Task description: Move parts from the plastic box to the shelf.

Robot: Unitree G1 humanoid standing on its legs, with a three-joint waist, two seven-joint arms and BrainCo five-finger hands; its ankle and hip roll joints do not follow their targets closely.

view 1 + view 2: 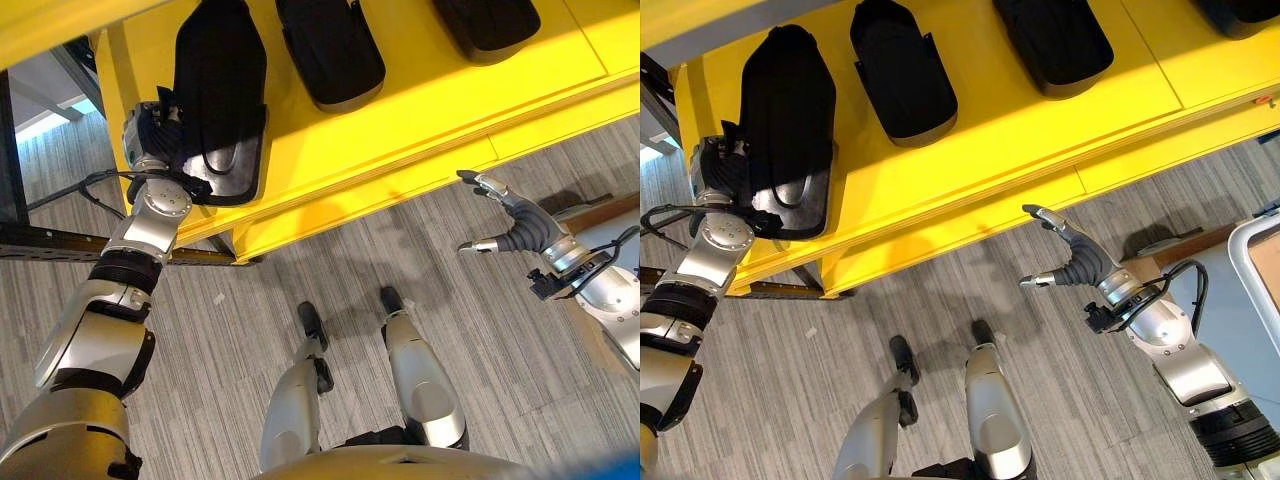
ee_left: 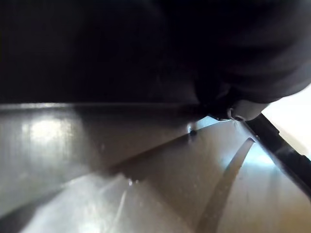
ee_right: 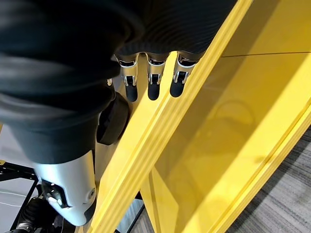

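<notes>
Yellow shelf [image 1: 400,120] is running across the upper part of the head views, over grey striped floor [image 1: 250,300]. Black parts are lying in a row on its top.

Largest item on it: a long black part [image 1: 785,110] with a shiny grey base, sitting at the shelf's left end, its base reaching the front edge near the left corner. Further along toward the right, a second black part [image 1: 902,75] is lying well back from the front edge, then a third black part [image 1: 1055,40] beyond it, apart from each other.

Left hand [image 1: 150,130] is sitting against the left side of the long black part, at the shelf's left end. Its fingers are lost behind the part and the dark cover; cannot tell whether they are curled on it or loose. The left wrist view is showing the part's glossy grey surface from very close.

Right hand [image 1: 1070,255] is hanging over the floor just in front of the shelf's front edge, clear of it, fingers [image 3: 153,87] spread and relaxed, thumb apart, holding nothing.
</notes>
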